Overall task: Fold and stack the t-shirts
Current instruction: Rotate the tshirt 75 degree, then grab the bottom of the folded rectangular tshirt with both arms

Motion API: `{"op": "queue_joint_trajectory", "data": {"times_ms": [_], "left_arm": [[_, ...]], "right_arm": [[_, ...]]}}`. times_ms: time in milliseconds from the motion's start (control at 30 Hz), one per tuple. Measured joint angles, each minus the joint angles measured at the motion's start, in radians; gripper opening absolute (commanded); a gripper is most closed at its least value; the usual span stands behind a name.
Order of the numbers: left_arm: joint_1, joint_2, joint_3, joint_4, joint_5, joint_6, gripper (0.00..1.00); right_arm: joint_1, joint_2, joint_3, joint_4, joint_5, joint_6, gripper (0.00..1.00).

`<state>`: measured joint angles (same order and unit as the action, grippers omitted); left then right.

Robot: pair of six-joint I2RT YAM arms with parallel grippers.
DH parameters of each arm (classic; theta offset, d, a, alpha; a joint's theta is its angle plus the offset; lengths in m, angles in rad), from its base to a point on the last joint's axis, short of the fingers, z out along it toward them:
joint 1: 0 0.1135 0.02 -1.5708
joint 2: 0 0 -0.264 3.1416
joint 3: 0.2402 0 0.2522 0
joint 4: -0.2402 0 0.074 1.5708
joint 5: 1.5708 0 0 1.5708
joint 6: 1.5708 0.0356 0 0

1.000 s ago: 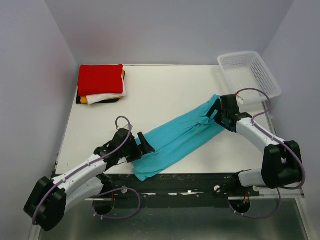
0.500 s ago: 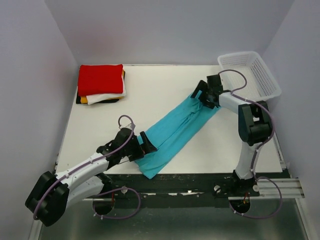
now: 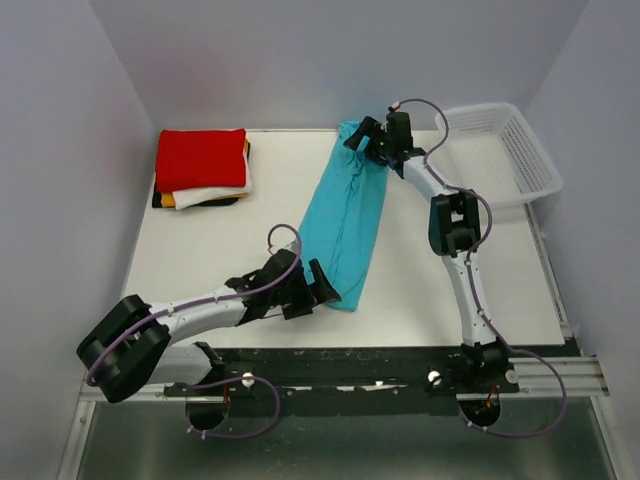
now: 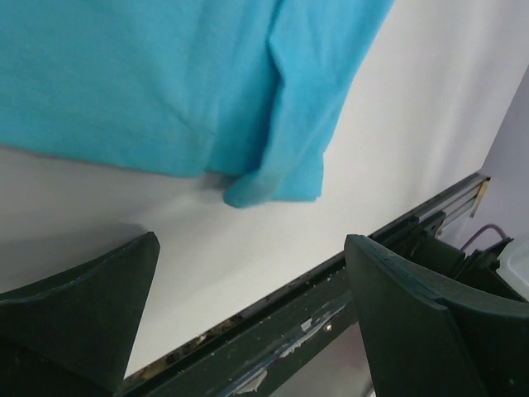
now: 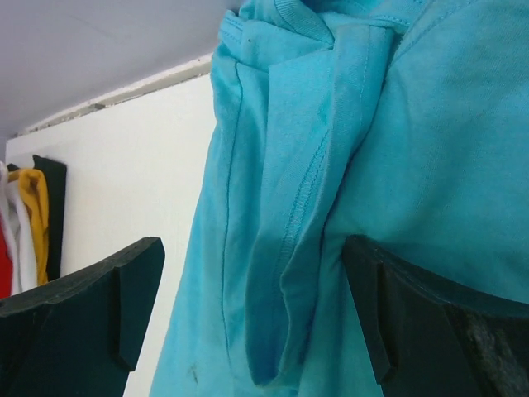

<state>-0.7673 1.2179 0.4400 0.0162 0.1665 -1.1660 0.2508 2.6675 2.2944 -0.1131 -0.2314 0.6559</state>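
Note:
The turquoise-blue t-shirt point(image 3: 345, 215) lies as a long, bunched strip running from the table's far edge towards the front. My right gripper point(image 3: 362, 137) is at its far end, jaws wide apart, with the cloth point(image 5: 397, 165) lying loose between the fingers. My left gripper point(image 3: 325, 288) is open and empty beside the shirt's near end point(image 4: 165, 83), just above the table. The folded stack sits at the far left, with the red shirt point(image 3: 200, 158) on top, then white point(image 3: 215, 195), yellow-orange point(image 3: 170, 200) and black point(image 3: 160, 200) edges showing below.
A white mesh basket point(image 3: 500, 150) stands at the far right corner, just right of the right arm. The table's dark front rail point(image 4: 331, 306) runs in front of the left gripper. The back wall is close behind the right gripper.
The right gripper swept from the right side to the far middle, taking the shirt's far end along. The shirt swung from a diagonal to nearly straight front-to-back. The left gripper moved right.

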Motion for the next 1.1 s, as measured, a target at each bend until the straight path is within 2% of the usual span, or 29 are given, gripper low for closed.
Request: {"op": "queue_joint_trajectory", "data": {"times_ms": [100,267,400,533,667,700,800,900,1000,1100], "left_arm": [[-0.075,0.056,0.07,-0.011,-0.01,-0.003,0.99],[-0.162,0.091,0.18,-0.063,-0.04,0.017,0.99],[-0.214,-0.034,0.193,-0.177,-0.123,0.056,0.99],[-0.203,-0.185,0.216,-0.335,-0.248,0.099,0.98],[-0.031,-0.245,0.196,-0.382,-0.291,0.155,0.98],[0.051,-0.243,0.172,-0.374,-0.286,0.175,0.99],[0.194,-0.196,0.134,-0.373,-0.275,0.208,0.98],[0.262,-0.116,0.131,-0.364,-0.258,0.236,0.86],[0.321,-0.027,0.131,-0.322,-0.201,0.261,0.67],[0.349,0.05,0.132,-0.279,-0.146,0.281,0.53]], "right_arm": [[0.017,0.03,0.05,0.005,-0.005,-0.042,1.0],[0.053,-0.012,0.022,-0.046,0.055,-0.153,1.0],[0.078,-0.201,-0.171,-0.107,0.14,-0.204,1.0],[0.095,-0.504,-0.408,-0.142,0.216,-0.212,1.0],[0.115,-0.819,-0.703,-0.111,0.277,-0.208,1.0],[0.128,-0.878,-0.764,-0.112,0.293,-0.208,1.0],[0.198,-0.983,-0.922,-0.111,0.319,-0.193,1.0],[0.273,-1.048,-1.118,-0.098,0.309,-0.161,1.0],[0.346,-1.105,-1.321,-0.093,0.24,-0.122,0.99],[0.393,-1.151,-1.45,-0.089,0.169,-0.083,0.98]]}}
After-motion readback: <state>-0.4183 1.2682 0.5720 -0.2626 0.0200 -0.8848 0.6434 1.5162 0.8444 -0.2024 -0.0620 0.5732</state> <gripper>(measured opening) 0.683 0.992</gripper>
